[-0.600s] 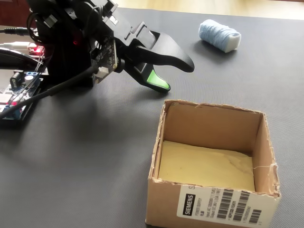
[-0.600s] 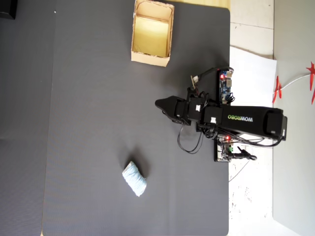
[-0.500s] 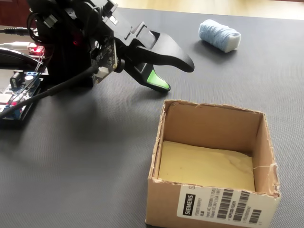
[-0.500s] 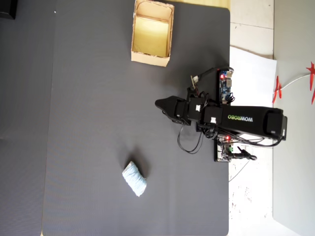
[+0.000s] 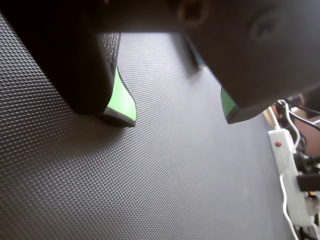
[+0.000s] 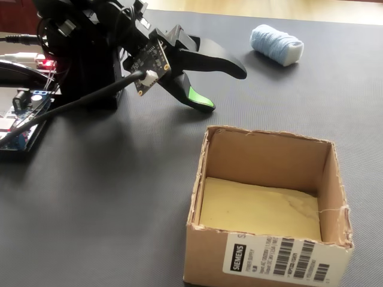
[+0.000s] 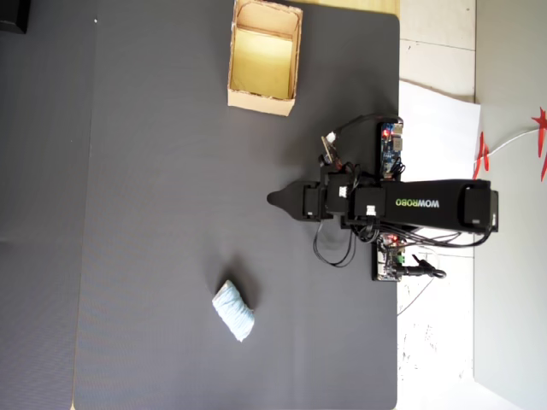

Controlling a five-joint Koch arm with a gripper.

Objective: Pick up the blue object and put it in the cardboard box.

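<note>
Blue object point(image 6: 277, 43): small pale light-blue roll, soft-looking, with a ribbed, thread-wound surface and a whitish end face turned toward the fixed camera; lying on its side on the dark mat, far beyond the box in the fixed view. In the overhead view point(image 7: 233, 310) seen as a short cylinder set on a diagonal, lighter at its upper-left end, well apart from everything else.

Cardboard box point(image 6: 266, 259): tan, rectangular, open at the top, rim torn and ragged at the corners; yellowish floor inside, nothing in it; white barcode label on the near outer wall. In the overhead view point(image 7: 261, 102) near the top edge of the mat, well apart from the roll — arm between the two.

Gripper point(image 6: 225, 88): black, with green pads point(image 6: 195, 95) on the inner faces; jaws spread apart with nothing between them, tips low over the mat, pointing toward the open area between box and roll. In the wrist view point(image 5: 178, 115) both tips visible with a wide gap of bare mat between.

Mat point(image 5: 150, 190): dark grey, finely dimpled texture, covering most of the table.

Arm base point(image 7: 440, 205): black, lettered, at the right edge of the mat in the overhead view, with circuit boards and cables beside it.

Power strip point(image 5: 290, 175): white, off the mat's edge at the right of the wrist view — red switch light showing.
</note>
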